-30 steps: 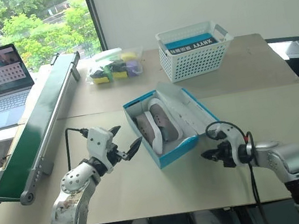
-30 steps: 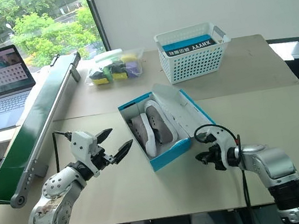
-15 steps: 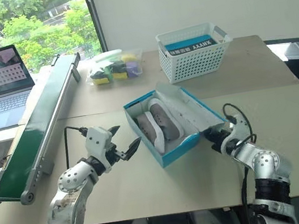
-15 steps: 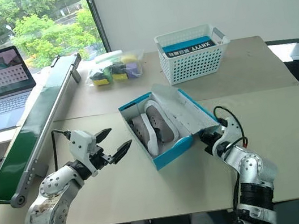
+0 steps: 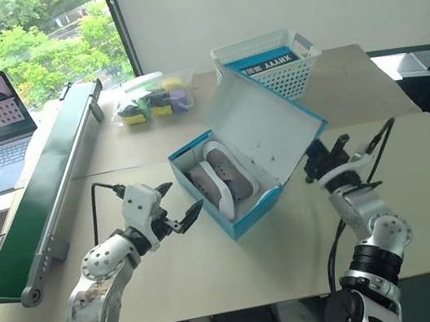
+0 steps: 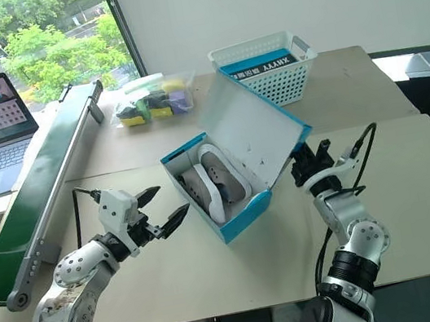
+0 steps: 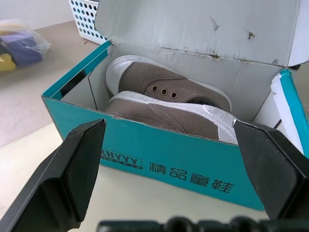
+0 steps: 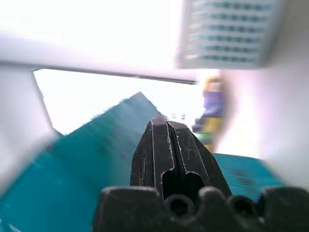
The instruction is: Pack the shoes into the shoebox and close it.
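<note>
From the head views, the teal-blue cardboard shoebox sits mid-surface, its long axis slanting away to the left, its hinged lid raised half-upright on its right side; the left wrist view adds the printed lettering on its near wall and the eyelets on the grey-taupe lace-up sneakers lying side by side inside. The left gripper hovers spread wide and empty just left of the box. The right gripper, fingers pressed together and empty, sits against the lid's teal outer face.
</note>
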Robot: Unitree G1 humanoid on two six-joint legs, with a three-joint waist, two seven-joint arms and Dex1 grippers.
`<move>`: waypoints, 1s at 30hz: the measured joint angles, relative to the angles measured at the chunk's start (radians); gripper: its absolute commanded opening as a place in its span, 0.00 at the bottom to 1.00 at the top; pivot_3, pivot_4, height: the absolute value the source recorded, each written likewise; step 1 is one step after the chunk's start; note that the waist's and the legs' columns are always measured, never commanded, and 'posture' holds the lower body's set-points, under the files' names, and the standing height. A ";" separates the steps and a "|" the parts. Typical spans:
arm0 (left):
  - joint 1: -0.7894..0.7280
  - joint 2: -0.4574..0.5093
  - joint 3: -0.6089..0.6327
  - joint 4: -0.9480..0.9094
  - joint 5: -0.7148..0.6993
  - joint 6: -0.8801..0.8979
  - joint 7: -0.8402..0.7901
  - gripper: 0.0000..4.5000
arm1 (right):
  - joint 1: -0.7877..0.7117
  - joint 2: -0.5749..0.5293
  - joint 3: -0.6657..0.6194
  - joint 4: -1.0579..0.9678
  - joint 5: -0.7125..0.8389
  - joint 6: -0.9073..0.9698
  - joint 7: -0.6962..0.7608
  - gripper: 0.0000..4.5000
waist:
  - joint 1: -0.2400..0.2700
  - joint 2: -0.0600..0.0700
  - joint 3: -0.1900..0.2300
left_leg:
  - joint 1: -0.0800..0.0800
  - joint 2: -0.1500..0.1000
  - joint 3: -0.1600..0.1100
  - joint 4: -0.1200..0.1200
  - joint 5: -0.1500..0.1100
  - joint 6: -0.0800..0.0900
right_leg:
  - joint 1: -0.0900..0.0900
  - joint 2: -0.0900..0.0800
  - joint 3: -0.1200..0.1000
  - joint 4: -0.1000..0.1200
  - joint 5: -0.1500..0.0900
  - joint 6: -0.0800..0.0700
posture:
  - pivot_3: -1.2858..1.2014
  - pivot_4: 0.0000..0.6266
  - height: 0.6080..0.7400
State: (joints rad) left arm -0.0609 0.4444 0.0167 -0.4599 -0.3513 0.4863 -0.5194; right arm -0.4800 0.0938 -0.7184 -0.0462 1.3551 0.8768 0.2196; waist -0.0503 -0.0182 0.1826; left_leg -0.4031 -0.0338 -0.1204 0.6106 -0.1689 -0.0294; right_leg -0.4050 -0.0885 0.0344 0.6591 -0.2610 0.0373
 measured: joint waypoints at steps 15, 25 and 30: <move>0.064 -0.006 0.026 -0.079 -0.005 0.025 0.062 1.00 | -0.253 -0.388 0.832 -0.056 -0.683 -0.147 0.425 0.01 | 0.005 -0.001 0.000 | 0.003 0.003 0.006 -0.001 0.000 0.000 | -0.001 0.002 0.004 -0.001 -0.003 0.007 | 0.52 0.24 0.91; 0.080 -0.010 0.035 -0.123 -0.005 0.049 0.100 1.00 | -0.376 -0.274 1.141 0.451 -1.137 -0.429 0.439 0.01 | 0.010 -0.004 -0.001 | 0.001 -0.001 0.006 0.001 0.000 0.000 | -0.001 -0.001 0.006 -0.002 0.003 0.003 | 0.52 0.24 0.91; 0.089 -0.019 0.046 -0.141 -0.006 0.057 0.117 1.00 | -0.406 -0.245 1.135 0.516 -1.181 -0.435 0.478 0.01 | 0.007 -0.005 -0.002 | 0.008 0.000 0.006 0.000 0.000 0.000 | 0.005 0.000 0.006 -0.002 0.002 0.005 | 0.52 0.24 0.91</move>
State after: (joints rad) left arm 0.0278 0.4253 0.0632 -0.6011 -0.3578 0.5432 -0.4023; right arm -0.8861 -0.1513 0.4161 0.4697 0.1744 0.4417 0.6977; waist -0.0433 -0.0234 0.1802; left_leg -0.3949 -0.0334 -0.1144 0.6111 -0.1694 -0.0299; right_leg -0.4001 -0.0884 0.0401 0.6569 -0.2594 0.0419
